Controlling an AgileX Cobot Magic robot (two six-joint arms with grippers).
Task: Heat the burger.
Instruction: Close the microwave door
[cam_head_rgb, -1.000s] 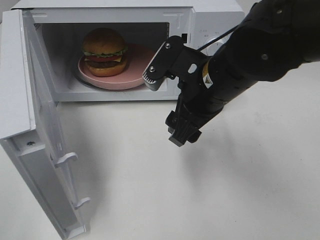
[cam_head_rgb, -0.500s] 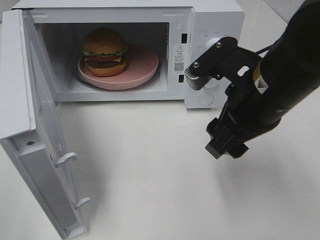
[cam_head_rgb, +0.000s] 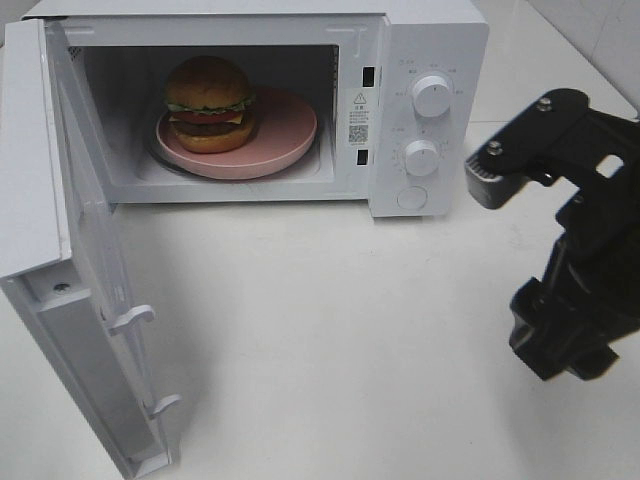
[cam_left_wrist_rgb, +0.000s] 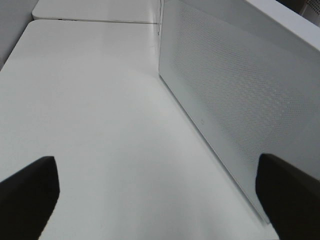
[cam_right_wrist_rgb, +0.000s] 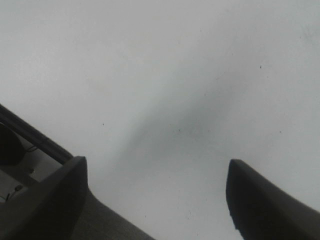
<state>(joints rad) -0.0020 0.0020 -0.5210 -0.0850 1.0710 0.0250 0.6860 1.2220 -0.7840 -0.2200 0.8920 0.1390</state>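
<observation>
Burger (cam_head_rgb: 209, 103) sits on pink plate (cam_head_rgb: 285, 130) inside the microwave (cam_head_rgb: 430, 40) cavity, toward the left side of the plate, upright. Door (cam_head_rgb: 95, 290) hangs wide open, swung out to the left over the table (cam_head_rgb: 330, 330). Loading looks done; the step in hand, by my reading, is closing up. Next move calls for the door to be pushed round on its hinge until it latches, then a turn of a knob (cam_head_rgb: 432, 95) on the control panel; second knob (cam_head_rgb: 422, 157) and round button (cam_head_rgb: 411, 198) sit below it. Right gripper (cam_head_rgb: 560, 345) hangs over bare table at the right edge of the high view, well apart from the microwave, pointing down; its fingers (cam_right_wrist_rgb: 45, 200) are spread with nothing between them but tabletop. Left gripper (cam_left_wrist_rgb: 157, 200) does not show in the high view; its wrist view looks along a white perforated panel, likely the door's outer face, close by on one side. Its fingers (cam_left_wrist_rgb: 25, 195) are likewise parted and empty. Left arm seems the better placed to push the door.
</observation>
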